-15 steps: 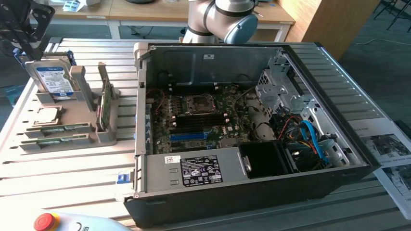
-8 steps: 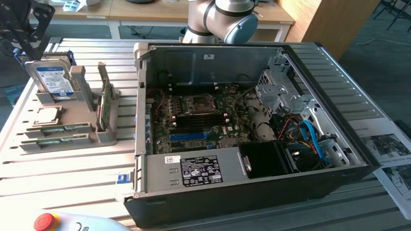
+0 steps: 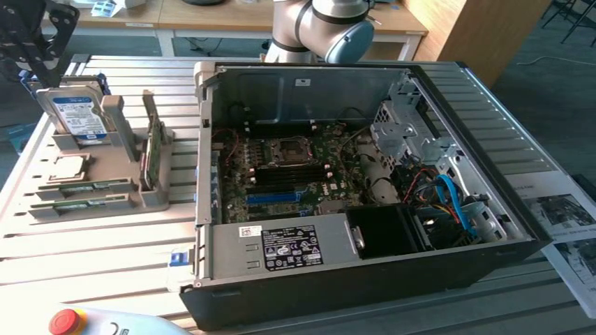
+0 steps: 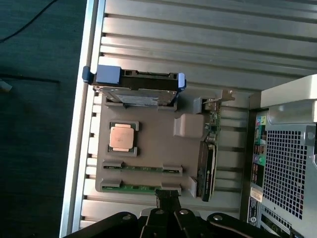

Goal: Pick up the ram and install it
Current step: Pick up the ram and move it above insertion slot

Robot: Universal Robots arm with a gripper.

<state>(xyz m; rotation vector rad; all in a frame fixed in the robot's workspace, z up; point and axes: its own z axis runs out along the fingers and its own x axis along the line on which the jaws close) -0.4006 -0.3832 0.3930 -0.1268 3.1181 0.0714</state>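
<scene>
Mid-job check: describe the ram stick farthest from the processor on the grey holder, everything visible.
The ram stick is a long, narrow green board standing on edge in the grey holder, both ends seated in grey brackets. Its twin lies parallel beside it, apart. The gripper hovers by one end; it isn't touching the stick.

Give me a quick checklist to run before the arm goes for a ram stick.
1. One ram stick and the second ram stick stand on edge in the tray, side by side: ok.
2. Gripper hangs above the tray's edge beside them, carrying nothing: ok.
3. Hard drive stands upright, apart from the sticks: ok.
4. Computer case is open, motherboard exposed: ok.
5. Memory slots free: cannot tell.
</scene>
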